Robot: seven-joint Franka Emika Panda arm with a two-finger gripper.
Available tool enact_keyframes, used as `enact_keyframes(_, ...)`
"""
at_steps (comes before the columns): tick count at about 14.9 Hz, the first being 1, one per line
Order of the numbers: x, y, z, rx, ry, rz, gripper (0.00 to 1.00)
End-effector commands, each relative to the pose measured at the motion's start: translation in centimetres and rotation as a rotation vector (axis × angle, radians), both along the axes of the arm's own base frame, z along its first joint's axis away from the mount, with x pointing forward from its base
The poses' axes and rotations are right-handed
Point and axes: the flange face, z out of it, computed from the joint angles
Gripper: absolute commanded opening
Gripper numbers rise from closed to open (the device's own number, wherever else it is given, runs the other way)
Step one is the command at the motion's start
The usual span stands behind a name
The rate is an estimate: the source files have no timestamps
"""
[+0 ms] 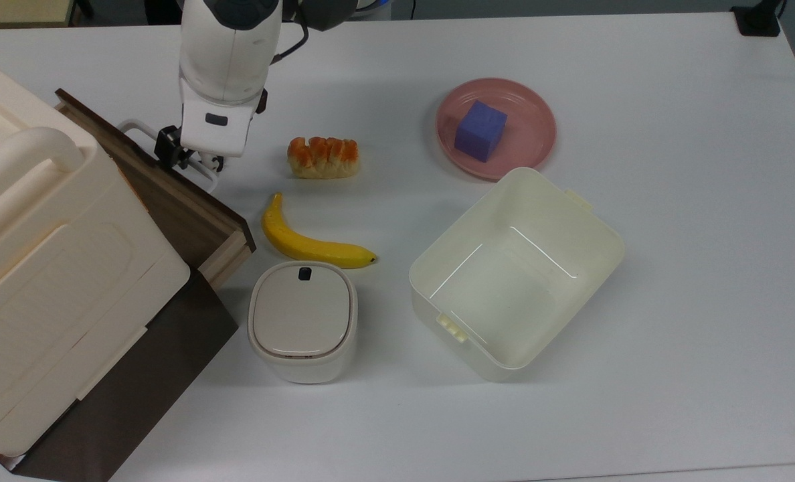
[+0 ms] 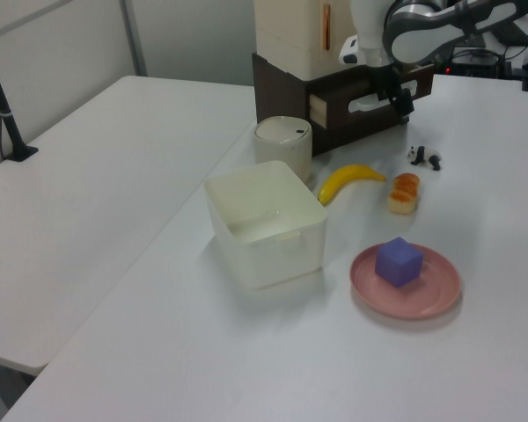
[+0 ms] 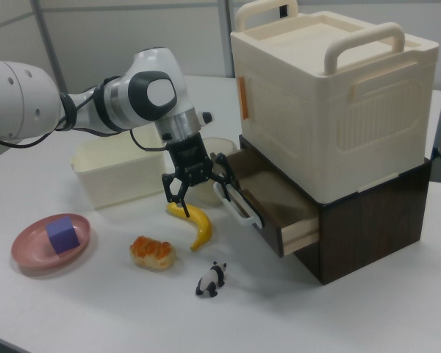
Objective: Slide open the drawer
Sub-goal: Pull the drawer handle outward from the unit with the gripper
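At the top view's left, your gripper (image 1: 190, 158) is open at the drawer's (image 3: 272, 198) white handle (image 3: 237, 202). You see the drawer partly out, near the banana (image 1: 307, 241).

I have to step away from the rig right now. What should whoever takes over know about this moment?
Gripper: at the drawer's white loop handle; it is open, not clamped on it.
Drawer: partly out of the dark cabinet, pale wood inside showing, under the cream lidded box.
Done: handle reached, drawer partly open.
Left: probably pull further towards the bread, then move away. The banana lies close to the drawer's front corner in the top view.
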Motion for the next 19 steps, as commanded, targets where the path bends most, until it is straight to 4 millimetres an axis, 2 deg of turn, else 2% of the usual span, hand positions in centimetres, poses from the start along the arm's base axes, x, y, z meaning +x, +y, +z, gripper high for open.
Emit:
enact_keyframes(1,-2.8,2.3,-2.5,0.034,0.156,-0.045,1.00)
enact_keyframes(3,-3.0,2.7,-2.8,0.065,0.174,-0.061,1.00)
enact_keyframes(14,-4.4,3.5,-1.4,0.115,0.229,-0.107,1.00)
enact_keyframes(18,-3.8,2.9,-0.4,0.118,0.194,-0.114,1.00)
enact_keyframes(19,-3.3,1.8,0.9,0.121,0.157,-0.129,1.00)
